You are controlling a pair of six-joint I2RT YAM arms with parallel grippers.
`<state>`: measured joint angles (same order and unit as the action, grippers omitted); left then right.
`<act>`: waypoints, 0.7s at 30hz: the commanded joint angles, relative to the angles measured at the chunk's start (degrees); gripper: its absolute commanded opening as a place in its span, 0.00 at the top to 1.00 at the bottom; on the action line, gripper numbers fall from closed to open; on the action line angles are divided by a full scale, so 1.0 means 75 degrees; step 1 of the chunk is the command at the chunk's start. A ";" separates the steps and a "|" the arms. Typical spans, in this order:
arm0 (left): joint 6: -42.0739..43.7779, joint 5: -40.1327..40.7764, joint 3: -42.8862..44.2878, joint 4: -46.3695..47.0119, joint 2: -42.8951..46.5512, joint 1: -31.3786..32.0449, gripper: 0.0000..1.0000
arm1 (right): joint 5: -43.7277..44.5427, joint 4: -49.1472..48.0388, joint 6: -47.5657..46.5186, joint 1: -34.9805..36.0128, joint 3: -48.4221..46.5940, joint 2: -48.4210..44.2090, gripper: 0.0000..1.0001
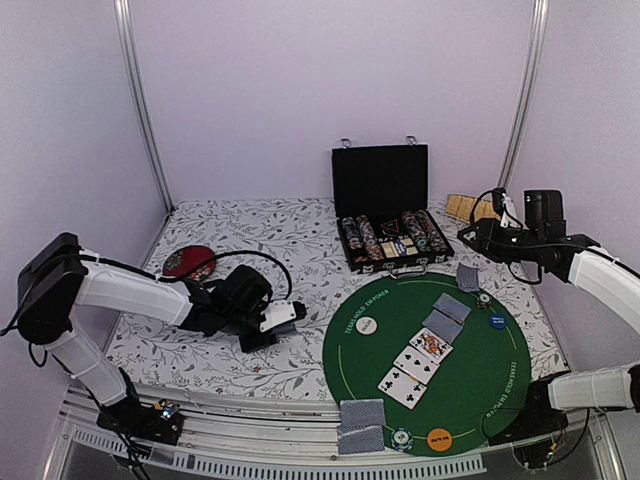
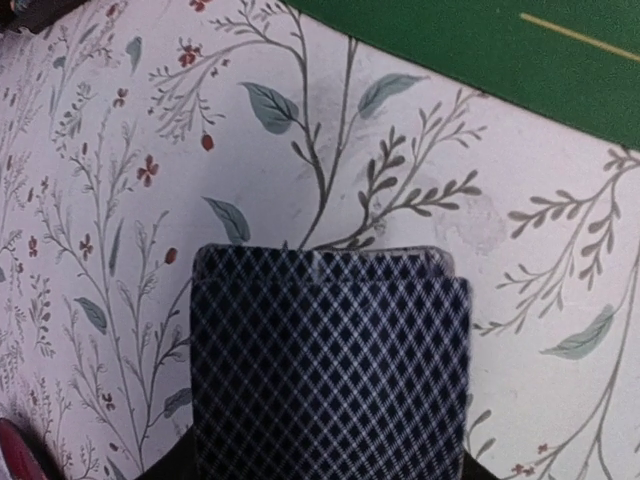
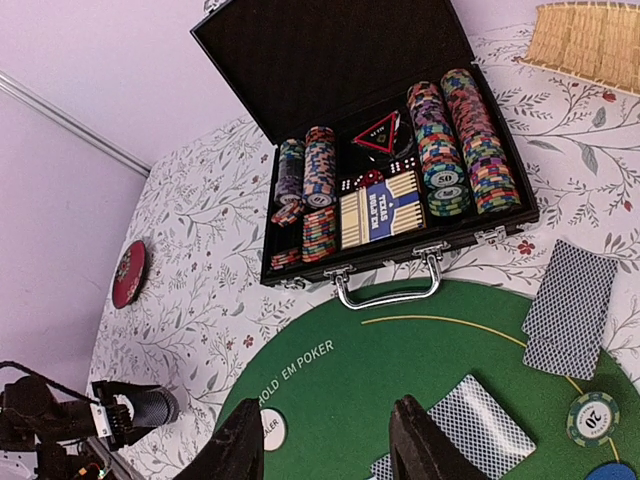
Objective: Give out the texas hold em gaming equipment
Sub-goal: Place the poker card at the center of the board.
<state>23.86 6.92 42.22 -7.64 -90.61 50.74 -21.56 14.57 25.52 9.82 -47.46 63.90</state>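
The left gripper (image 1: 275,325) is letting go of a stack of playing cards (image 2: 330,370) with blue-grey diamond-patterned backs. Its fingers show only as dark corners on either side of the stack's near end. Beneath and beyond the stack spreads the white tablecloth (image 2: 400,180) printed with leafy sprigs; whether the cards touch it cannot be told. Farther ahead and to the right of these fingers runs the edge of the round green felt mat (image 2: 480,50).

The right gripper (image 3: 325,450) hangs over that mat with its two dark fingers (image 3: 235,445) apart and nothing held between them. Just inside the left finger lies a small round white marker disc (image 3: 270,428), and just outside the right finger a face-down card (image 3: 480,420). Farther right sits a striped poker chip (image 3: 592,417) marked 20. Beyond it a pair of face-down cards (image 3: 570,305) lies half on the mat, half on the cloth. Ahead of the fingers, past the mat's rim, stands an open black case (image 3: 330,60) holding rows of striped chips (image 3: 480,140). Far to the left lies a red round dish (image 3: 128,273), and far to the right a woven tan piece (image 3: 590,40).
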 commanded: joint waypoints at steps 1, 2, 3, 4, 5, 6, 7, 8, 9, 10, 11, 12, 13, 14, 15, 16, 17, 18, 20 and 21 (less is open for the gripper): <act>-0.0008 -0.0248 0.0031 0.0388 -0.0481 0.0047 0.45 | -0.0052 0.0462 -0.0621 0.0103 -0.0308 0.0128 0.56; 0.0059 -0.0444 0.0031 0.0332 -0.0550 0.0027 0.43 | -0.0079 0.0492 -0.0698 0.0116 -0.0356 0.0129 0.56; 0.0078 -0.0583 0.0025 0.0291 -0.0587 0.0010 0.41 | -0.0124 0.0494 -0.0743 0.0119 -0.0371 0.0129 0.56; 0.0100 -0.0673 0.0007 0.0276 -0.0619 -0.0011 0.39 | -0.0160 0.0489 -0.0769 0.0122 -0.0368 0.0118 0.56; 0.0109 -0.0745 -0.0011 0.0255 -0.0625 -0.0041 0.36 | -0.0217 0.0480 -0.0792 0.0129 -0.0364 0.0123 0.55; 0.0123 -0.0820 -0.0025 0.0213 -0.0627 -0.0068 0.33 | -0.0245 0.0467 -0.0799 0.0128 -0.0360 0.0126 0.55; 0.0137 -0.0929 -0.0037 0.0125 -0.0630 -0.0095 0.29 | -0.0288 0.0449 -0.0801 0.0131 -0.0354 0.0140 0.54; 0.0142 -0.1096 -0.0023 -0.0036 -0.0642 -0.0121 0.25 | -0.0367 0.0410 -0.0801 0.0131 -0.0343 0.0156 0.51; 0.0139 -0.1282 0.0020 -0.0246 -0.0645 -0.0156 0.20 | -0.0425 0.0359 -0.0807 0.0130 -0.0325 0.0179 0.49; 0.0145 -0.1419 0.0047 -0.0437 -0.0640 -0.0182 0.16 | -0.0475 0.0321 -0.0803 0.0128 -0.0328 0.0202 0.48; 0.0122 -0.1405 0.0070 -0.0587 -0.0629 -0.0190 0.12 | -0.0504 0.0298 -0.0793 0.0130 -0.0326 0.0229 0.46; 0.0090 -0.1266 0.0082 -0.0631 -0.0583 -0.0190 0.06 | -0.0556 0.0260 -0.0790 0.0131 -0.0335 0.0252 0.44; 0.0068 -0.1172 0.0078 -0.0647 -0.0478 -0.0191 0.03 | -0.0604 0.0217 -0.0789 0.0128 -0.0346 0.0266 0.42; 0.0070 -0.1106 0.0100 -0.0675 -0.0370 -0.0191 0.02 | -0.0657 0.0144 -0.0789 0.0131 -0.0355 0.0269 0.39; 0.0050 -0.1073 0.0132 -0.0679 -0.0216 -0.0191 0.02 | -0.0678 0.0082 -0.0795 0.0123 -0.0387 0.0269 0.37; 0.0032 -0.1072 0.0177 -0.0669 -0.0023 -0.0185 0.02 | -0.0656 0.0030 -0.0805 0.0129 -0.0426 0.0269 0.35; 0.0020 -0.1105 0.0227 -0.0637 0.0171 -0.0185 0.02 | -0.0593 -0.0019 -0.0812 0.0137 -0.0482 0.0278 0.33; 0.0023 -0.1133 0.0281 -0.0579 0.0406 -0.0177 0.02 | -0.0515 -0.0070 -0.0839 0.0131 -0.0546 0.0280 0.31; 0.0019 -0.1118 0.0348 -0.0261 0.0889 -0.0190 0.02 | -0.0341 -0.0305 -0.0910 0.0131 -0.0654 0.0271 0.25; -0.0002 -0.1076 0.0383 0.0003 0.1137 -0.0200 0.02 | -0.0246 -0.0475 -0.0951 0.0131 -0.0687 0.0245 0.18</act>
<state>23.92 -0.86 43.40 -10.55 -89.30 49.34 -25.15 16.27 19.81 10.50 -49.50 65.82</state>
